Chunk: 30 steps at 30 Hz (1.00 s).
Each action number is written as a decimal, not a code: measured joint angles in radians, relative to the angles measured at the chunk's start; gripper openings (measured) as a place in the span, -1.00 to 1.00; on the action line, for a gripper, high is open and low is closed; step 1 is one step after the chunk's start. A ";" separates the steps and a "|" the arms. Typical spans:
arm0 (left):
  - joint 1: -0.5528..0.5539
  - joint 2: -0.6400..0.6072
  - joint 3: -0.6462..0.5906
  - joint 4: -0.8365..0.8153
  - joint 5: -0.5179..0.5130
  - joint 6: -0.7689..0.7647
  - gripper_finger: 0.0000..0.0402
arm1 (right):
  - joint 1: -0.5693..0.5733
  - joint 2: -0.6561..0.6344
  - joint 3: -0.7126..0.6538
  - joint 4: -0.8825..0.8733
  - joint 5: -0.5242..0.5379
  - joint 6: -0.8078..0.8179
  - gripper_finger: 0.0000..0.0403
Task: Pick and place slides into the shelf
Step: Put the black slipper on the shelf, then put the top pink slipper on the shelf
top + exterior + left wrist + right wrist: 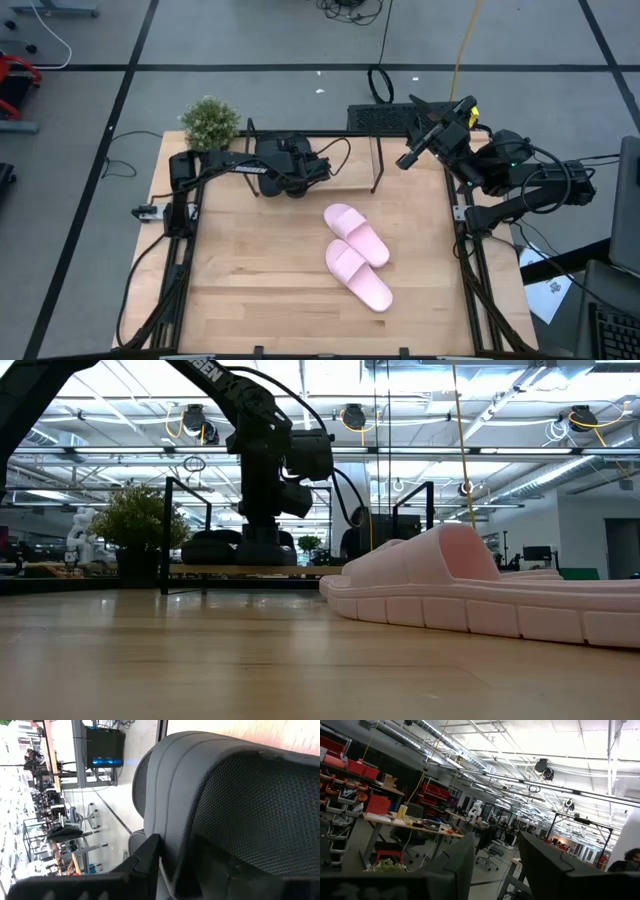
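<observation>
Two pink slides (pixel 357 255) lie sole-down side by side at the table's middle; one fills the low view's foreground (pixel 480 590). The shelf (pixel 378 165) stands along the far edge. Black slides (pixel 215 546) rest on its board at the left end, mostly hidden under the arm in the high view. My left gripper (pixel 288 172) is down on the shelf's left part, opening to let go of a black slide (pixel 240 795). My right gripper (pixel 412 150) is raised over the shelf's right end, open (pixel 497 870), with nothing between its fingers. My left gripper is letting go of the black slide at the edge of its mesh strap and side rim (pixel 172 835), which runs between the two fingers. One finger (pixel 145 855) shows on the outer side; the other is mostly hidden by the strap. The slide sits low at the shelf board (pixel 262 550).
A potted plant (pixel 210 122) stands at the table's far left corner beside the shelf. The shelf's middle and right parts hold nothing. Black frame rails run along the table's left and right edges (pixel 470 270). Bare wood lies near and left of the pink slides.
</observation>
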 joint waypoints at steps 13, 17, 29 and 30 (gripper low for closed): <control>-0.004 -0.038 -0.002 0.007 0.044 0.022 -0.12 | 0.000 0.000 0.000 0.000 0.000 0.000 -0.28; -0.004 -0.088 -0.001 0.026 0.088 0.027 -0.10 | 0.000 0.000 0.000 -0.001 -0.001 0.003 -0.28; -0.050 -0.209 0.000 -0.001 0.105 0.001 -0.09 | 0.000 0.000 0.000 -0.008 -0.001 0.029 -0.28; -0.066 -0.229 0.000 -0.002 0.105 -0.007 -0.09 | 0.000 0.000 0.000 -0.008 -0.001 0.029 -0.28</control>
